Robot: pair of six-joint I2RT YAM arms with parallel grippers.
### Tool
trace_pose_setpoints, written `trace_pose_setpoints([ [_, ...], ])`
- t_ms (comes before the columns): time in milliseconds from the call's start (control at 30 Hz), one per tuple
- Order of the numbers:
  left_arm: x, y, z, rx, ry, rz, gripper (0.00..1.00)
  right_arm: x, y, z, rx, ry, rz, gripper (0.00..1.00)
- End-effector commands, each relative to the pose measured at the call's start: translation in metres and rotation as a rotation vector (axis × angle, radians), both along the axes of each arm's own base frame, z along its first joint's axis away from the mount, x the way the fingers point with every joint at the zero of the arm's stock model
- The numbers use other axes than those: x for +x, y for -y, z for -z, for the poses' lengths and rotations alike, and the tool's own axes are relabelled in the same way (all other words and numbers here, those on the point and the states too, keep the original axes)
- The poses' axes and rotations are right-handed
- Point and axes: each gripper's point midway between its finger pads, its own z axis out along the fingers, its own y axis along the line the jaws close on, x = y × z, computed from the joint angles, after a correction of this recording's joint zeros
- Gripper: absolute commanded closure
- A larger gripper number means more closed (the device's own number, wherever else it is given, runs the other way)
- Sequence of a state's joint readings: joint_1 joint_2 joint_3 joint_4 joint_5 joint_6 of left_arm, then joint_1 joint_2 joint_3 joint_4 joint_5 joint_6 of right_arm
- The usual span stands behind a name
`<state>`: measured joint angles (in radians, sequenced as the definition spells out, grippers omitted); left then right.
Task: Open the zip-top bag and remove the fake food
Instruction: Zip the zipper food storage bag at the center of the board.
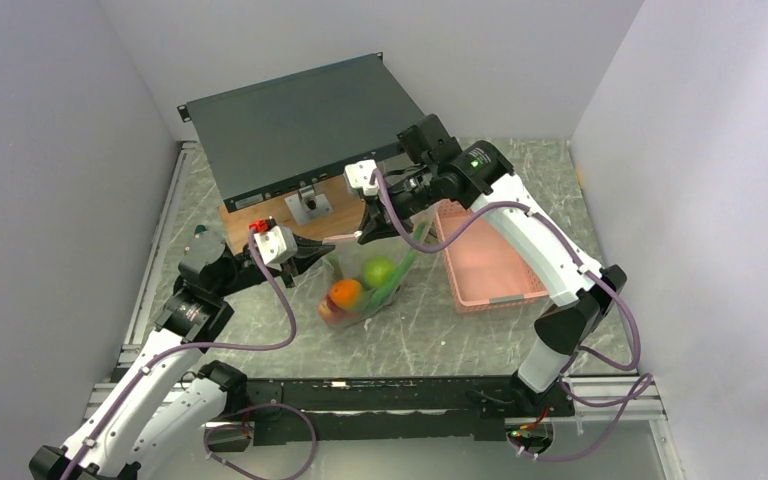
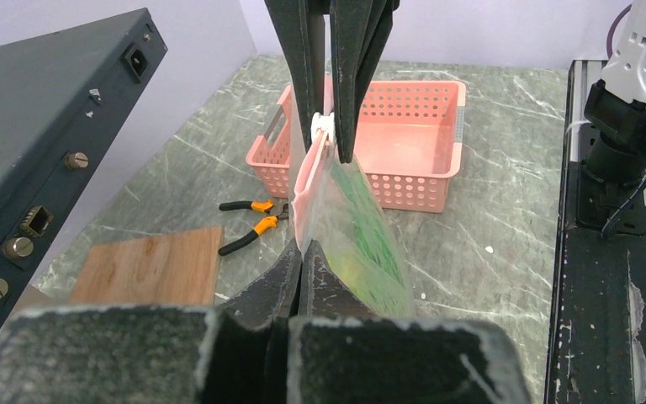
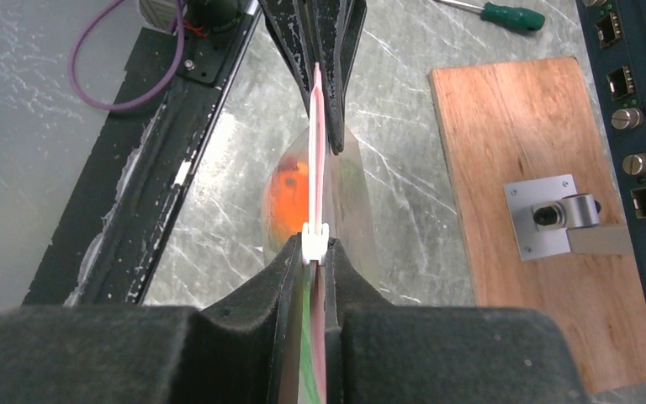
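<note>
Seen from above, the zip-top bag (image 1: 360, 292) hangs between my end effectors, its pink seal running 9 to 3 o'clock and the fake food (image 1: 378, 271) sagging toward the worktop (image 1: 460, 340). My left end effector (image 1: 312, 252) pinches the 9 o'clock end. My right end effector (image 1: 368, 236) pinches the white slider (image 3: 315, 240), which I judge must travel toward 3.
</note>
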<state>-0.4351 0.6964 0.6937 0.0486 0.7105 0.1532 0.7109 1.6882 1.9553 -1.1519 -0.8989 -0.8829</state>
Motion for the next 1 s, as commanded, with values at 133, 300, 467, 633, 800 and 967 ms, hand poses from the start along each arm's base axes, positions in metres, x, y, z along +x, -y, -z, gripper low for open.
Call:
trace_pose_setpoints([
  [133,0.002,-0.005,-0.014,-0.021,0.050,-0.019,1.00,0.004,0.031,-0.008,0.004,0.066,0.023,1.00],
  [300,0.003,-0.005,-0.014,-0.022,0.048,-0.017,1.00,0.011,0.042,-0.007,0.010,0.076,0.047,1.00],
  [467,0.003,-0.005,-0.013,-0.020,0.041,-0.015,1.00,0.017,0.052,-0.003,0.017,0.081,0.073,1.00],
  [633,0.003,-0.005,-0.013,-0.021,0.042,-0.016,1.00,0.022,0.061,-0.004,0.029,0.084,0.100,1.00],
  [800,0.004,-0.005,-0.013,-0.020,0.041,-0.018,1.00,0.026,0.070,-0.003,0.037,0.090,0.124,1.00],
  [967,0.004,-0.005,-0.013,-0.020,0.038,-0.016,1.00,0.030,0.080,0.001,0.037,0.098,0.145,1.00],
])
